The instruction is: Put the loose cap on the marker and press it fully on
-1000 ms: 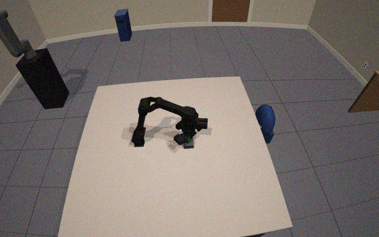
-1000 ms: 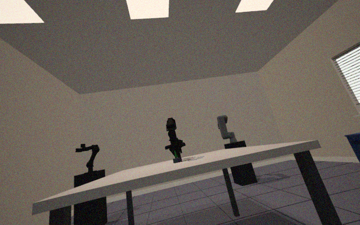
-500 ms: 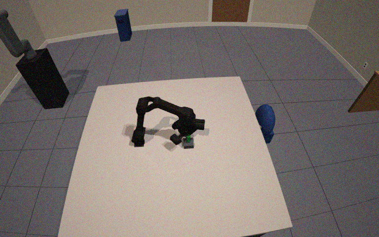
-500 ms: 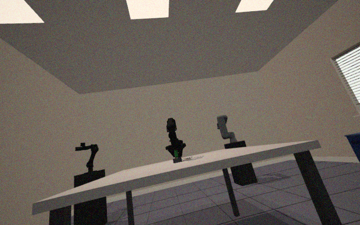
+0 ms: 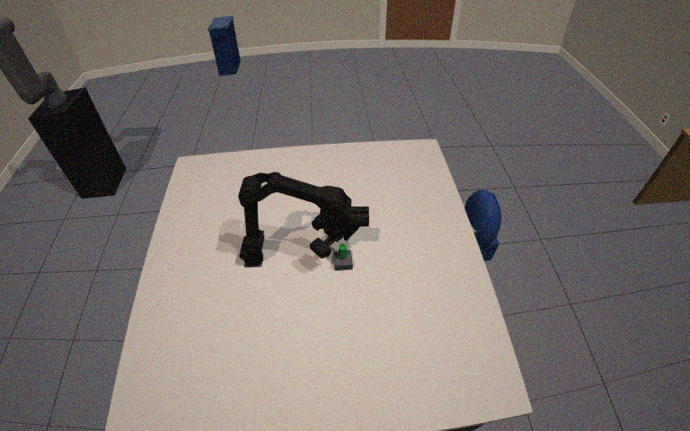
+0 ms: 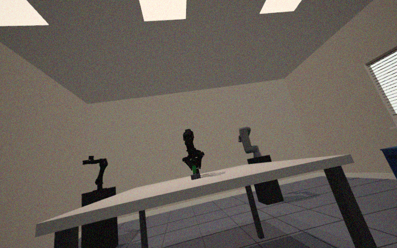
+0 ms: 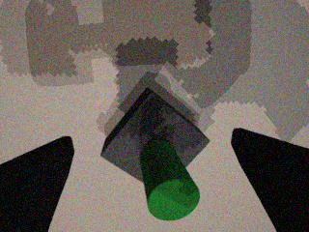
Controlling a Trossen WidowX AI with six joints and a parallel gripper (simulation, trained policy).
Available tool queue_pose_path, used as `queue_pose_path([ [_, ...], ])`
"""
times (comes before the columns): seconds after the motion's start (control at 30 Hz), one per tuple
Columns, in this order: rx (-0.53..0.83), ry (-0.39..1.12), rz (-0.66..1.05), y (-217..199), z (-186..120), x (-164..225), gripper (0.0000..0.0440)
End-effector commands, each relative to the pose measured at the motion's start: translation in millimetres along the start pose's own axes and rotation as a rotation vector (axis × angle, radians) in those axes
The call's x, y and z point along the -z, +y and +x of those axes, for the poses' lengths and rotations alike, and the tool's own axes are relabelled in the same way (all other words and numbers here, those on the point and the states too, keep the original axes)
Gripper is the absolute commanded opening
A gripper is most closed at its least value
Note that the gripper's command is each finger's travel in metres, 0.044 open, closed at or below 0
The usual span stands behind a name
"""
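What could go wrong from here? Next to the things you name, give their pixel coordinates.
The open gripper (image 5: 332, 246) (image 6: 193, 168) (image 7: 154, 140) has fingers on both sides of the green cap (image 5: 342, 250) (image 6: 194, 169) (image 7: 173, 199), so a sideways wobble could knock it. The cap stands over the holder block (image 5: 343, 267) (image 6: 195, 176) (image 7: 121, 157), but full seating can't be told; leaving now might leave it loose.

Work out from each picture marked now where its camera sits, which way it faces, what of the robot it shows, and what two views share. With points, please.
Top: above the table (image 5: 325, 345), facing down; the whole arm shows.
Exterior: low, beyond the table's edge (image 6: 204, 189), facing across and slightly up; the arm's upper part and hand (image 5: 331, 251) (image 6: 193, 169) (image 7: 154, 140) show.
Wrist: on the arm, facing down; only black fingers show.
Top and exterior share table and arm.
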State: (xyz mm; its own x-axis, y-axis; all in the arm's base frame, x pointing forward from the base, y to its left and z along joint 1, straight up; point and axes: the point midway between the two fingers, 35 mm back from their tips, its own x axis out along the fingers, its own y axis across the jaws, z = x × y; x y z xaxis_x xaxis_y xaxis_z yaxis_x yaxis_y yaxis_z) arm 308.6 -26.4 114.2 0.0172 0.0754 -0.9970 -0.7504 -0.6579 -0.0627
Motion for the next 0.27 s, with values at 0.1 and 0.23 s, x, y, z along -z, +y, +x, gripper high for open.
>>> queue_pose_path([
  [0.1,0.059,0.043,-0.027,-6,-27,2,0.0440],
  [0.23,0.077,0.056,-0.030,-6,-39,2,0.0440],
])
